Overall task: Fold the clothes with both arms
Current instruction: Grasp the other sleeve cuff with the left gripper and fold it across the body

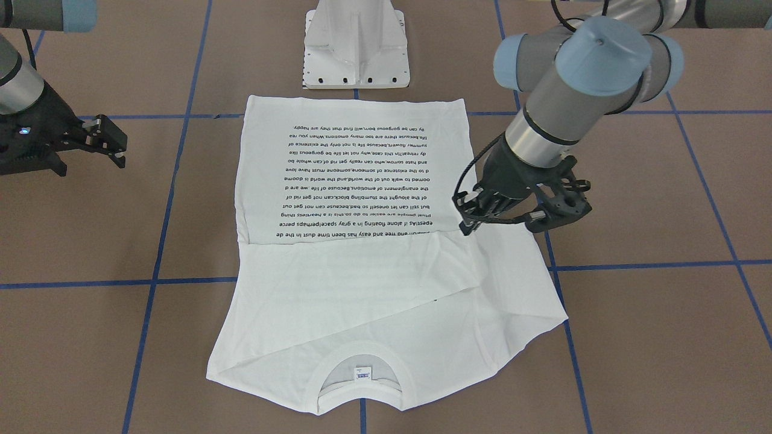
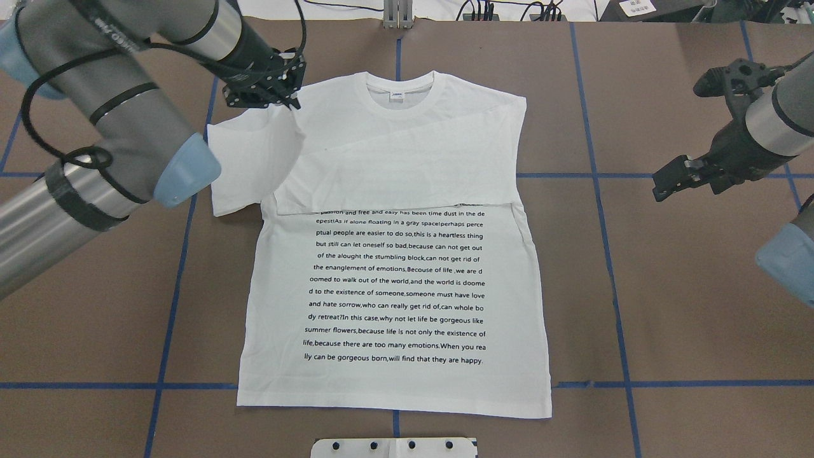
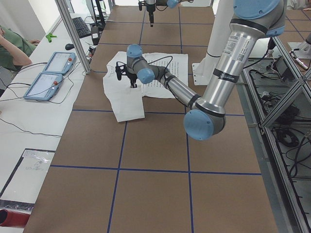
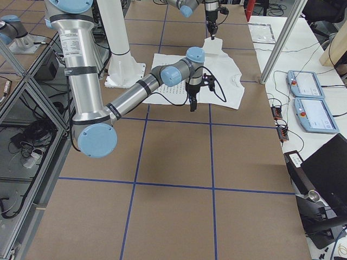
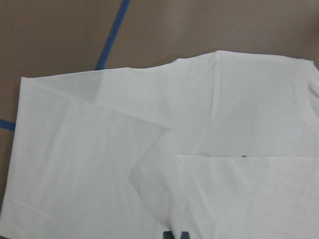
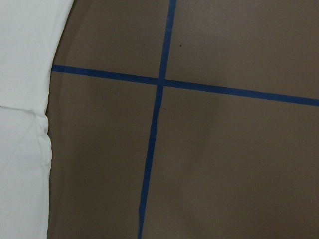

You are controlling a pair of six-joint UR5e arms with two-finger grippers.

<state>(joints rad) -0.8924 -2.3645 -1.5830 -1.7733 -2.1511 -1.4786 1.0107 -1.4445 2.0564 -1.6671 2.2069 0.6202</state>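
Left hand (image 2: 273,95) over T-shirt's (image 2: 394,286) unfolded sleeve (image 2: 241,165), grip unclear: pinch its edge, fold inward flat. Right hand (image 1: 117,144) looks spread.

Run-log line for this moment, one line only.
shirt: one sleeve folded across | left end effector: at other sleeve | right end effector: over table

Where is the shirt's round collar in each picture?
Front-facing: collar bottom centre.
Overhead: collar top centre.
Exterior left: collar faint, left end of shirt.
Exterior right: collar at right end.
Left wrist: cannot tell.
Right wrist: not in it.
Shared landmark: white pedestal, past the hem.
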